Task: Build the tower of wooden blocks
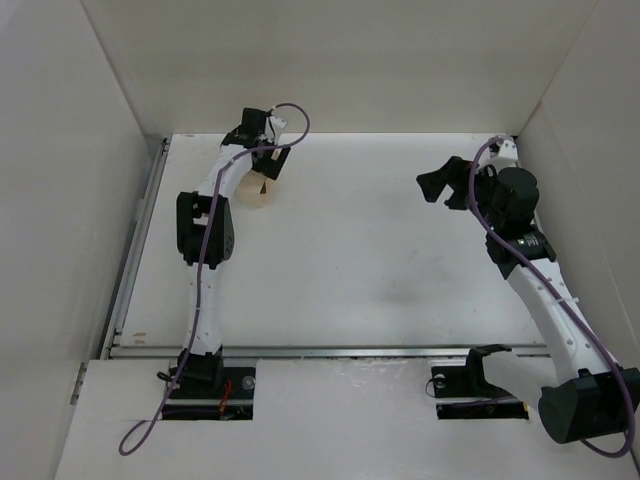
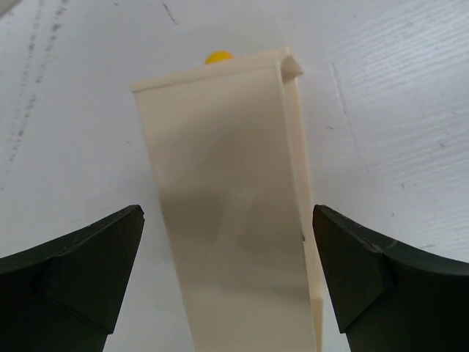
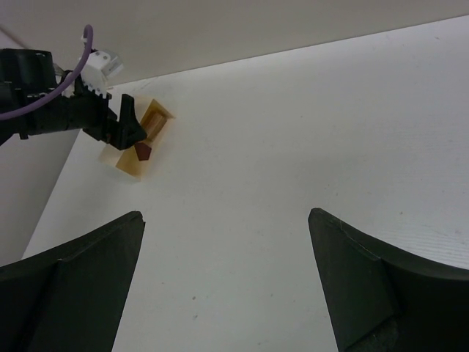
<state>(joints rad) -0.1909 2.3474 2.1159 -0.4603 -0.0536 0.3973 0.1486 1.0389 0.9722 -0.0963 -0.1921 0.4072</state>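
A pale wooden oblong box (image 2: 223, 191) lies at the far left of the table (image 1: 380, 270). My left gripper (image 2: 227, 213) is open and straddles the box, with a small gap on each side; it also shows in the top view (image 1: 268, 168). In the right wrist view a dark reddish-brown cube (image 3: 142, 152) sits against the box (image 3: 132, 163), just below the left gripper's fingers (image 3: 124, 125). A light tan square piece (image 3: 155, 118) shows beside it; I cannot tell whether it is the tan cube. My right gripper (image 3: 226, 216) is open and empty, far right of the box.
White walls enclose the table on the left, back and right. A small yellow round thing (image 2: 218, 56) peeks out behind the box's far end. The right arm (image 1: 530, 270) stands along the right side.
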